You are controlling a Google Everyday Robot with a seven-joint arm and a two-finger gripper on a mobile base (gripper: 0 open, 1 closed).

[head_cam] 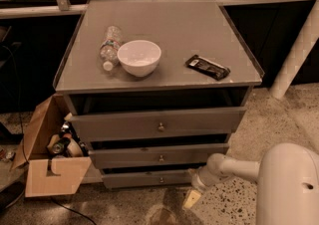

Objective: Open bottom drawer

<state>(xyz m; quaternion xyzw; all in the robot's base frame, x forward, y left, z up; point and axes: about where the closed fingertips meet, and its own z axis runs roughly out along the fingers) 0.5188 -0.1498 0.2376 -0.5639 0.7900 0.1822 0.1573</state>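
The grey cabinet has three drawer fronts. The bottom drawer (pixel 149 179) is the slimmest, lowest front, with a small brass knob (pixel 161 180) at its centre; it stands slightly out from the cabinet. My gripper (pixel 191 199) hangs at the end of the white arm, in front of the bottom drawer's right end and near the floor, apart from the knob. The top drawer (pixel 159 125) and middle drawer (pixel 159 156) also stand slightly out.
On the cabinet top (pixel 164 25) lie a plastic bottle (pixel 109 46), a white bowl (pixel 139 57) and a dark packet (pixel 208 66). An open cardboard box (pixel 50 162) with clutter stands at the left on the speckled floor. A white post (pixel 296 45) rises at the right.
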